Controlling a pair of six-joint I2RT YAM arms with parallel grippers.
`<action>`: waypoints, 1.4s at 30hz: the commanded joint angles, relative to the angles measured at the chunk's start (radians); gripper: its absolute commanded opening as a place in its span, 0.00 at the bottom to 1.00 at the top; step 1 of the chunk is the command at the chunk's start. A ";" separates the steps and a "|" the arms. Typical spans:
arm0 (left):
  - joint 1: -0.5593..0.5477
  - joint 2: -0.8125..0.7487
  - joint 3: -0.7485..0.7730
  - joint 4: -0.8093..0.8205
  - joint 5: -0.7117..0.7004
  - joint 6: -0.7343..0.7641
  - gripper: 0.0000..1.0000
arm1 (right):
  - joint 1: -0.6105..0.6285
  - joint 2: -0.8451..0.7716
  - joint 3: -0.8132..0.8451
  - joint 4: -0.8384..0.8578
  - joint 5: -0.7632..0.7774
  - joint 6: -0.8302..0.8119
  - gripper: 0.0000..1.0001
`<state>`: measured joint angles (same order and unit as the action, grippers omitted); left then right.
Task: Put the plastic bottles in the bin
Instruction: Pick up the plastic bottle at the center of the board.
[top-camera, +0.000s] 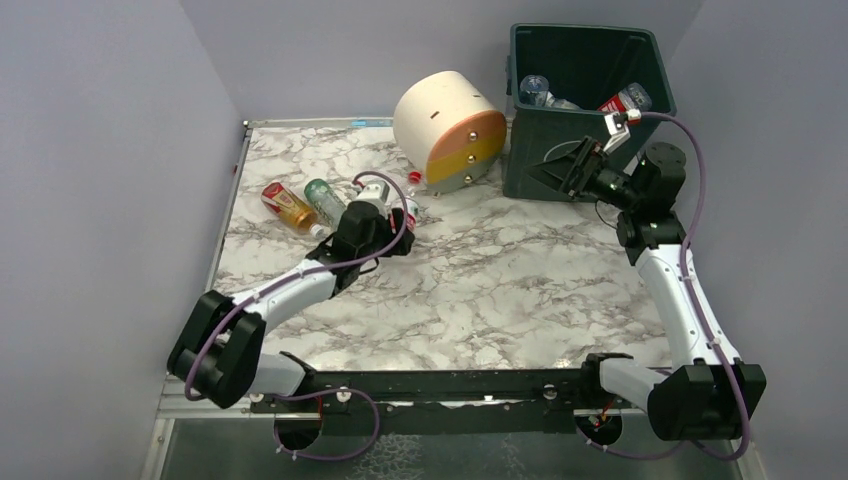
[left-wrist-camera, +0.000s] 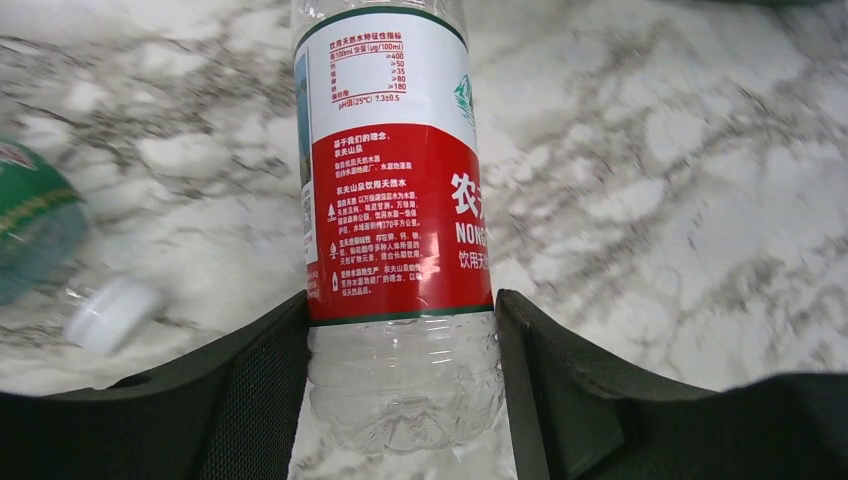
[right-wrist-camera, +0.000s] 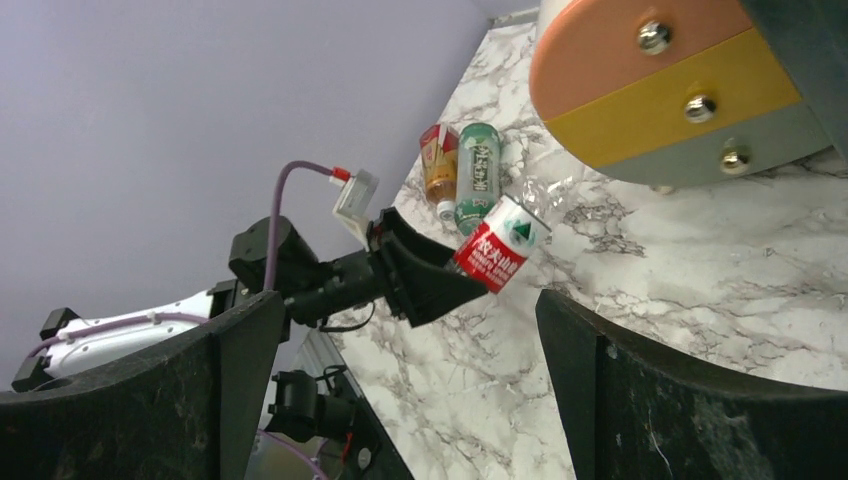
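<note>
Black left jaws are closed on the lower body of a clear red-labelled bottle, one pad against each side, over the marble surface. Just left of it lie an orange bottle and a green-labelled bottle. The right jaws gape wide and empty in front of the bin, which holds two bottles, beside the round drawer unit

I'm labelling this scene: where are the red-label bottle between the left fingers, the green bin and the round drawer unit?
red-label bottle (left-wrist-camera: 400, 230), left wrist view, on its red label.
green bin (top-camera: 525, 125), top external view, on its front wall.
round drawer unit (top-camera: 440, 105), top external view, on its cream shell.
</note>
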<state>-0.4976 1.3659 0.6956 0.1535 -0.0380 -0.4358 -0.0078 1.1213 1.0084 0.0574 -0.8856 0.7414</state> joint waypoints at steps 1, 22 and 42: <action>-0.061 -0.134 -0.059 -0.005 0.030 -0.064 0.60 | 0.013 0.012 -0.022 -0.014 -0.020 -0.019 1.00; -0.084 -0.426 -0.036 -0.252 0.086 -0.065 0.60 | 0.038 0.019 -0.052 -0.026 -0.023 -0.014 1.00; -0.095 -0.373 0.062 -0.226 0.252 -0.105 0.60 | 0.150 0.086 -0.108 0.066 -0.007 0.010 1.00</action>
<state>-0.5827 0.9745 0.7132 -0.1272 0.1448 -0.5243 0.1017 1.1786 0.9257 0.0677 -0.8921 0.7441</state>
